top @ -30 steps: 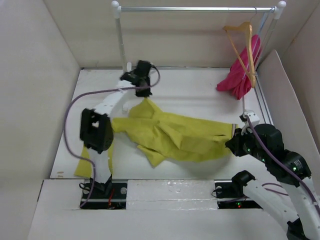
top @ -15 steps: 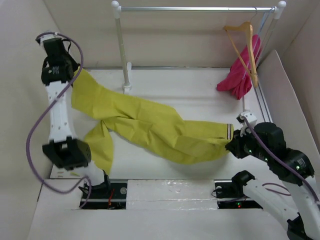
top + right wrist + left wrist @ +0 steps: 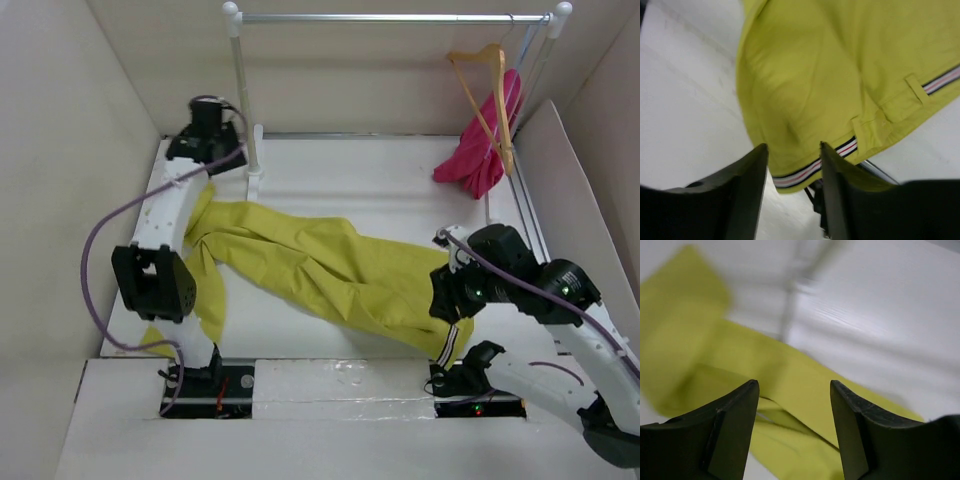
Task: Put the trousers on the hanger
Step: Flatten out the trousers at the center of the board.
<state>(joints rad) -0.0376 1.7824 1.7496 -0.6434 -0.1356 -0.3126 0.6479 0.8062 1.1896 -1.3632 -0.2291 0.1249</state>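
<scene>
At the back left, the left gripper (image 3: 207, 122) hovers beside the rail (image 3: 390, 17) post, its 2 fingers (image 3: 735, 410) apart with nothing between them. The trousers (image 3: 320, 270) lie spread across the table (image 3: 380, 180), waistband at the right end. The right gripper (image 3: 450, 295) sits above that waistband, fingers (image 3: 752, 175) apart. The hanger (image 3: 487, 90) hangs at the rail's right end against a pink garment (image 3: 480, 150).
</scene>
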